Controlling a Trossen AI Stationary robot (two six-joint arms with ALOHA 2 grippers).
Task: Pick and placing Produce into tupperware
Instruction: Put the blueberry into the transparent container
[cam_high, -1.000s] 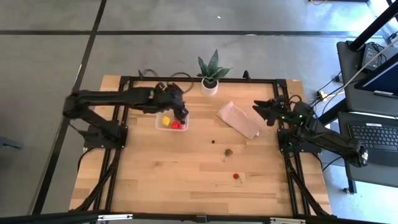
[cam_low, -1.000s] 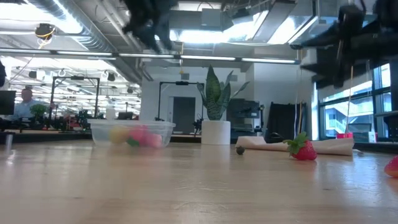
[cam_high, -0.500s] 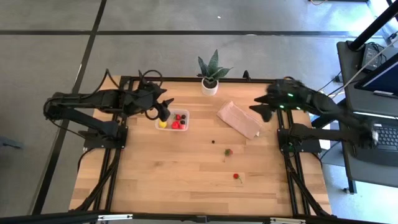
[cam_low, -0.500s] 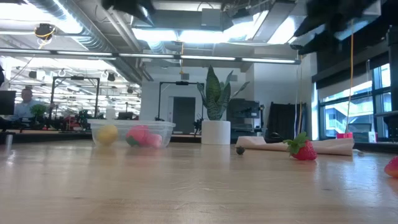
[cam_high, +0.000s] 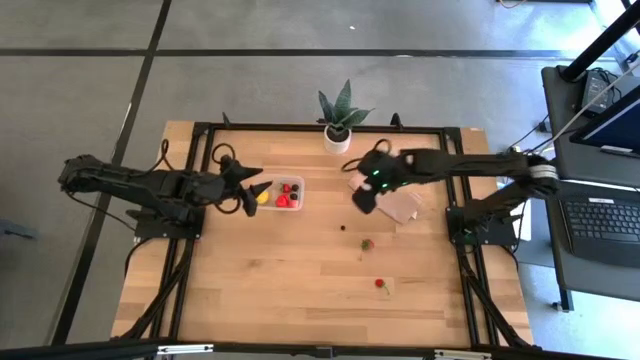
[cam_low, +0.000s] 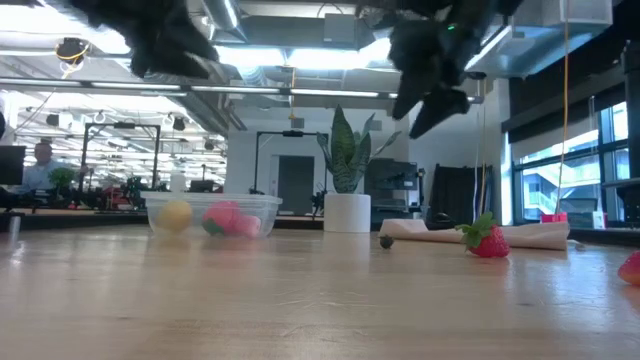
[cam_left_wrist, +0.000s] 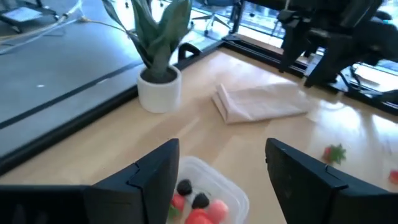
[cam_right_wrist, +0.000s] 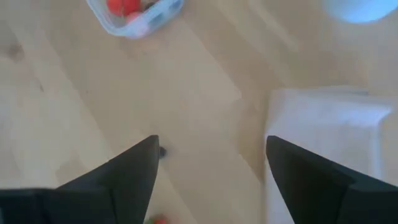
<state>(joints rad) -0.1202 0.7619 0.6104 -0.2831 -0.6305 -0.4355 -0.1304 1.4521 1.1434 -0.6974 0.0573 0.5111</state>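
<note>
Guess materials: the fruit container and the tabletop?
The tupperware looks like clear, glossy plastic: the fruit inside shows through its wall. The table looks like light wood with a smooth, faintly shiny finish: plank seams and grain show. It could be laminate.

Wooden table (cam_high: 270, 270) carries: tupperware (cam_high: 279, 194), potted plant (cam_high: 338, 122), tan sheet (cam_high: 393, 200), two strawberries (cam_high: 367, 243), dark berry (cam_high: 343, 227).

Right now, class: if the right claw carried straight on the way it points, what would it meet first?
Judging by its wrist view, the open right claw points down at bare table, with the small dark berry nearest its line; depth is unclear.
</note>
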